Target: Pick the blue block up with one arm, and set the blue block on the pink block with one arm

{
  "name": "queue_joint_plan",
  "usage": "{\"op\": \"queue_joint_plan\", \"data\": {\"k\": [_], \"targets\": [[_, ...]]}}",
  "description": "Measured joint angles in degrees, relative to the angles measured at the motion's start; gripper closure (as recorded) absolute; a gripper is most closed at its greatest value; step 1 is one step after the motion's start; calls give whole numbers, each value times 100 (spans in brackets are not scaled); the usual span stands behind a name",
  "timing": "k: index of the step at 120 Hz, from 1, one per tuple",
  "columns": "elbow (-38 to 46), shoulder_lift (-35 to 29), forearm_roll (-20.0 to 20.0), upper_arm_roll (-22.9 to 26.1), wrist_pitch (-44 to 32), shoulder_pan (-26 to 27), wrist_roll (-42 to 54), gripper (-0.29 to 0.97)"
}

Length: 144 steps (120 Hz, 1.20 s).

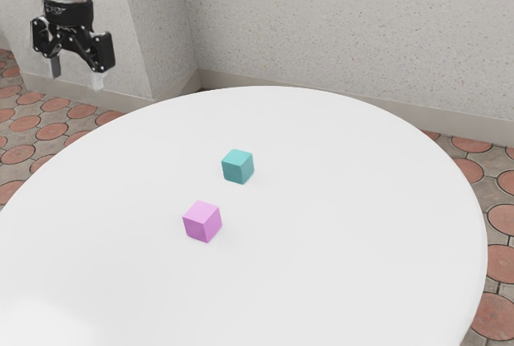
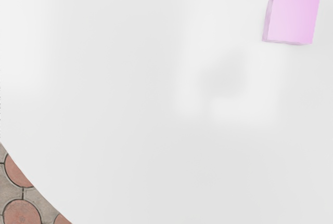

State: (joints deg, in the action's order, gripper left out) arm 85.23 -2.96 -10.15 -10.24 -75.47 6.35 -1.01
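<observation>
A teal-blue block (image 1: 238,166) rests near the middle of the round white table (image 1: 337,225). A pink block (image 1: 201,221) sits a short way in front of it, toward the exterior view's left, apart from it. My gripper (image 1: 75,71) hangs high above the table's far left side, well away from both blocks, with its fingers spread and nothing between them. In the wrist view the pink block (image 2: 290,18) lies on the white tabletop (image 2: 130,104), off to one side of the hand.
The table's curved edge (image 2: 31,182) runs past tiled floor (image 2: 15,203) below the hand. A speckled wall (image 1: 337,25) stands behind the table. Brick-patterned floor (image 1: 40,121) surrounds it.
</observation>
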Motion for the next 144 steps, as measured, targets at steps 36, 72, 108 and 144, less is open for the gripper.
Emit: {"op": "queue_joint_plan", "data": {"k": [36,72,108,144], "targets": [[-759,-248,198,260,-437,97,-14,0],[-544,444,293,242,-494,-101,-23,0],[-530,1580,204,227,-1092,-375,-43,0],[-702,2681,379,232,-1852,-558,-136,0]]}}
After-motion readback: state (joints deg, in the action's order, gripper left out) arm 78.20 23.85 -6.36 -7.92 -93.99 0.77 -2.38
